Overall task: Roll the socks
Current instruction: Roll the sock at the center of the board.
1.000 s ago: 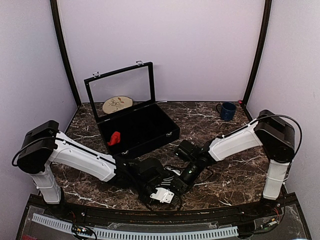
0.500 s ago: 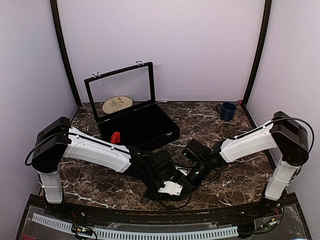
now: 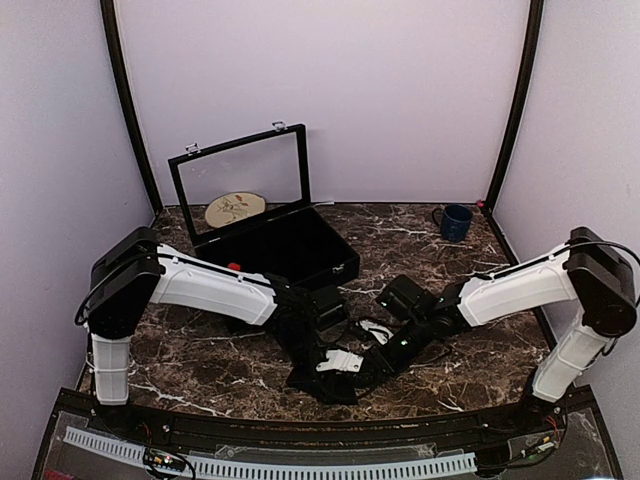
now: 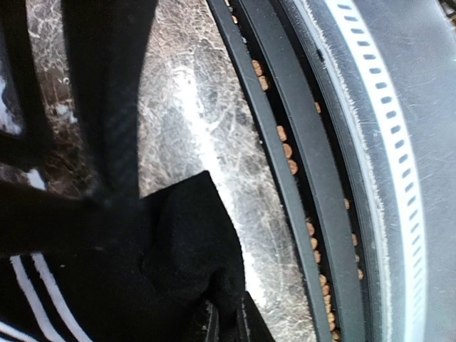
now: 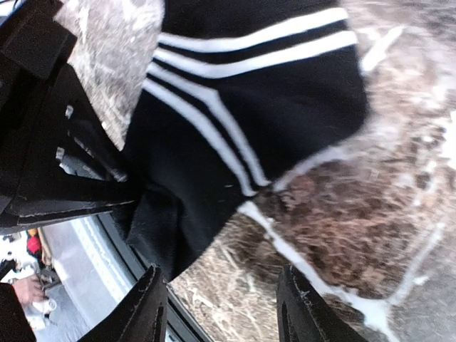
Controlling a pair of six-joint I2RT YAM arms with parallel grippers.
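Dragged rightward since a second ago, the black sock lies crumpled at the marble table's near edge, its long axis seemingly left-right. The left gripper pinches its plain end, and the right gripper hovers over it, spread wide and empty.
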